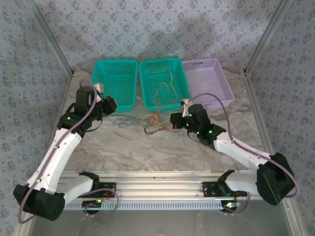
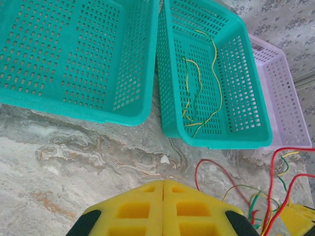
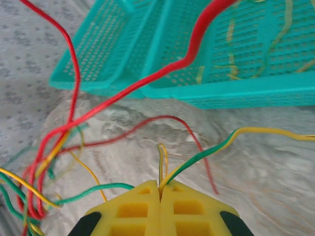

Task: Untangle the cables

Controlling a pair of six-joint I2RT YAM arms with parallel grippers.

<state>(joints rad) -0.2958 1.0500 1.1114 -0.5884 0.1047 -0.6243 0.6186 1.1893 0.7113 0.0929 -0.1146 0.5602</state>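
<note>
A: Where are the cables (image 1: 153, 123)?

B: Most lie in a loose tangle of red, green and yellow strands on the marble-patterned table (image 1: 123, 147), just in front of the middle teal basket (image 1: 160, 63). A few yellow and green strands lie apart from them on that basket's floor.

A: And the right end effector (image 3: 160, 189)?

B: Its yellow pads are pressed together. They pinch a green-and-yellow strand and a thin yellow one, both rising from the seam between them. It sits at the right edge of the tangle, and a red strand loops across close to its wrist camera.

A: The left end effector (image 2: 163, 183)?

B: Fully closed too, pads meeting flush with nothing between them. It points at bare table left of the tangle, near the front of the left teal basket (image 1: 114, 62).

A: How do the baskets stand?

B: 3 in a row, side by side: 2 teal, then 1 lilac basket (image 1: 209, 81) on the right.
</note>
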